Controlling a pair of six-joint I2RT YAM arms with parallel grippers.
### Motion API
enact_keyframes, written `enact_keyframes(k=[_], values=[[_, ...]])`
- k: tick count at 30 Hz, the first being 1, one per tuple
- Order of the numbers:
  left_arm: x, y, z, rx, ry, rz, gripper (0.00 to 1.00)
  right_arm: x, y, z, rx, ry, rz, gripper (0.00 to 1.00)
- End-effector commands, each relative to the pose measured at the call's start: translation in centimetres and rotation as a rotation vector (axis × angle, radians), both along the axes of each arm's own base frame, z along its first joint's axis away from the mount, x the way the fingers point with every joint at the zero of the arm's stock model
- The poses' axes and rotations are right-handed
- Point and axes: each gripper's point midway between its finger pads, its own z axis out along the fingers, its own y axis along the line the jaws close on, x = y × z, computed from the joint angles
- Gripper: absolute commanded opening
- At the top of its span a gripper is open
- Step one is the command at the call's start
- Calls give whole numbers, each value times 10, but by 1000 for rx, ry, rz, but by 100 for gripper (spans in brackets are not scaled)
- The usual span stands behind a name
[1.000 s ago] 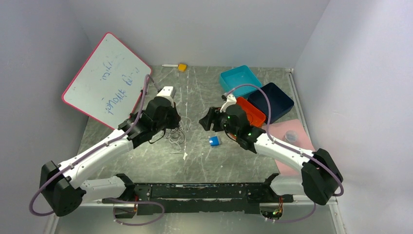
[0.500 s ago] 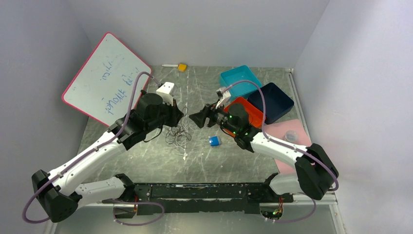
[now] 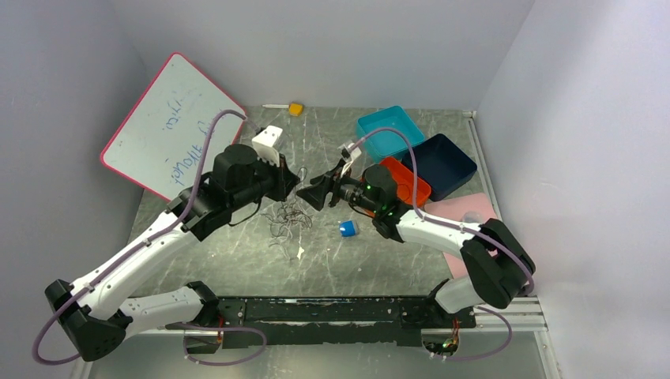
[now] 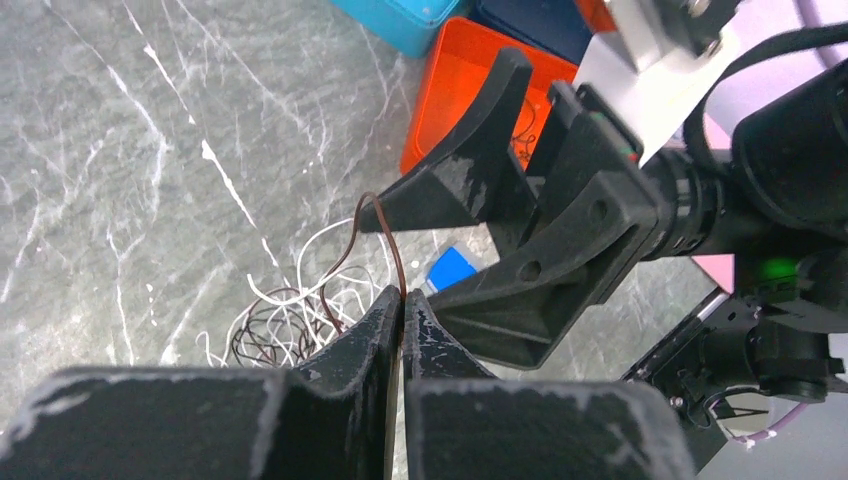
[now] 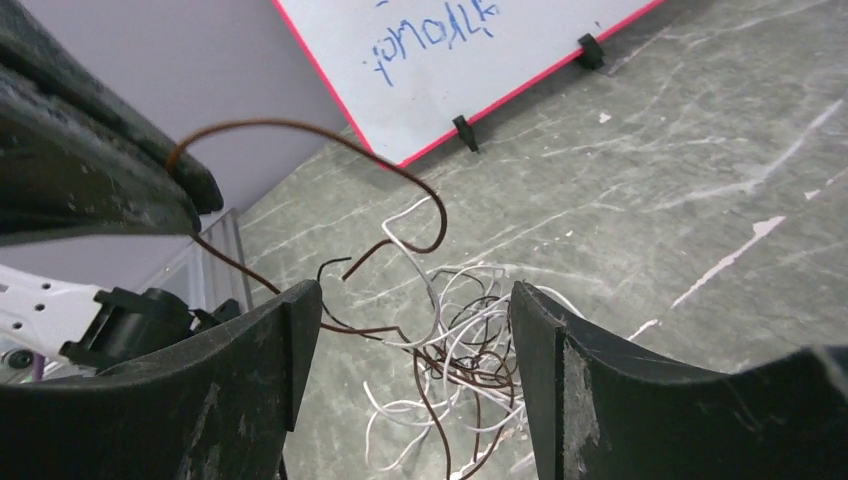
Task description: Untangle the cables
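Top view: L gripper and R gripper almost tip to tip over the middle of the table. Cables in a loose white & dark tangle on the table just beneath, small blue block to their right. Pink-rimmed whiteboard leaning at back left w/ blue handwriting, too small to read. Teal tray, orange tray and navy tray clustered at back right.

L wrist view: L fingers pressed together, pinching one brown wire that arcs upward, then drops to the tangle on the table. R gripper directly in front, spread wide, upper fingertip right by the top of the wire's arc; touching or not, can't tell.

R wrist view: R fingers spread apart, nothing between the pads. Brown wire looping beyond them from the L gripper at upper left, tangle on the table below. Whiteboard writing in blue marker, seen upside down, not legible. No brand marks or labels readable.
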Motion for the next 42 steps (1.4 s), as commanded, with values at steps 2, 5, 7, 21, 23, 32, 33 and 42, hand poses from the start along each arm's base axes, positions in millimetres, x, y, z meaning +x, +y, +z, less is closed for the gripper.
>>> enact_keyframes(k=[2,5,7,21,23,32,33,42], values=[[1,0,42,-48,-62,5,7,-15,7,28,81,-100,64,72],[0,-3,53,-64,-74,-7,7,-15,6,28,90,-93,51,72],[0,-5,61,-77,-86,-20,7,-13,10,24,74,-83,48,70],[-7,-2,93,-112,-135,-44,7,7,23,-6,33,11,-3,21],[-8,0,97,-117,-142,-36,7,11,21,-17,18,39,-32,17],[-5,8,112,-108,-169,-1,7,10,-2,-28,-31,42,-118,38],[-5,8,113,-111,-172,1,7,9,-7,-27,-39,27,-130,43],[-2,6,127,-125,-196,0,7,-32,-6,5,-52,-121,76,62]])
